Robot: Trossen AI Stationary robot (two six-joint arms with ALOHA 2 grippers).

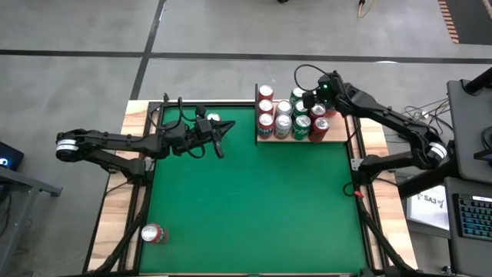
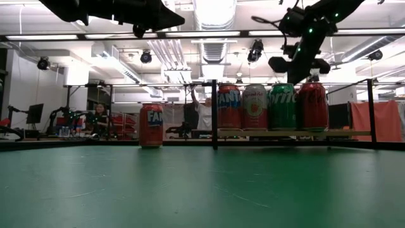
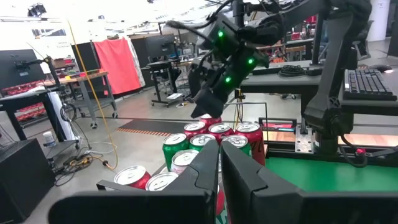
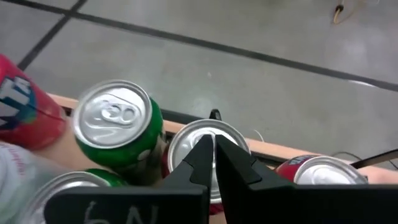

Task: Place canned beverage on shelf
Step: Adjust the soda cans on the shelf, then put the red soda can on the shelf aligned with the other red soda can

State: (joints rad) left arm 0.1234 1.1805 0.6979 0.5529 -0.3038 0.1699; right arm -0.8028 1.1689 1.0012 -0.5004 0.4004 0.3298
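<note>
Green felt (image 1: 246, 200): stray can (image 1: 153, 234) near corner; shelf (image 1: 338, 135) crowded; both tools closed, empty.

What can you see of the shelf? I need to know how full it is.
The shelf is a small, flat, pale wood board edged by thin black rods, with an upright black post at its corner. It lies at the green table's far right corner. About a dozen upright cans, red, green and silver-topped, crowd it in rows, leaving only a strip of bare wood along the right side and an empty spot at the back. The right gripper hangs shut above the cans.
</note>
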